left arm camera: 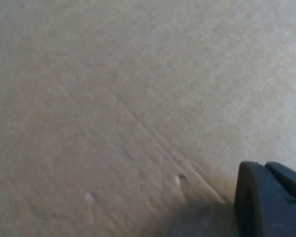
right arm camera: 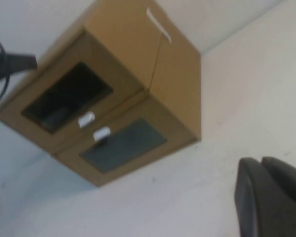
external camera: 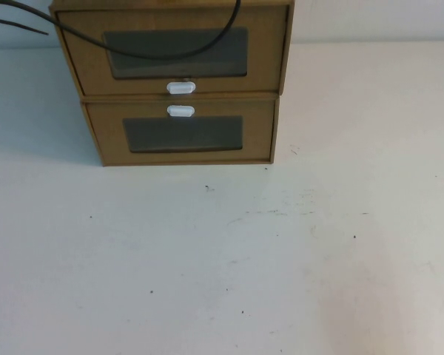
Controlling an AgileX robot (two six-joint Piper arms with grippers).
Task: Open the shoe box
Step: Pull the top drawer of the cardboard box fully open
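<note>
At worktop [external camera: 222, 266] far edge: upper shoe box [external camera: 266, 55] on lower shoe box [external camera: 183, 134], both closed
Obstacle: black cable [external camera: 163, 58] across upper front
Left end effector [left arm camera: 269, 202]: near cardboard, state cannot tell
Right end effector [right arm camera: 266, 197]: clenched, empty, well apart from boxes

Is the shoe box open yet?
Not yet. Done: nothing. The top box and bottom box are both closed, with the white handles untouched. In hand: the left tool is close to a cardboard surface. The right tool, shut and empty, hangs over the table, away from the boxes. Left: grab a handle and pull a front open.
</note>
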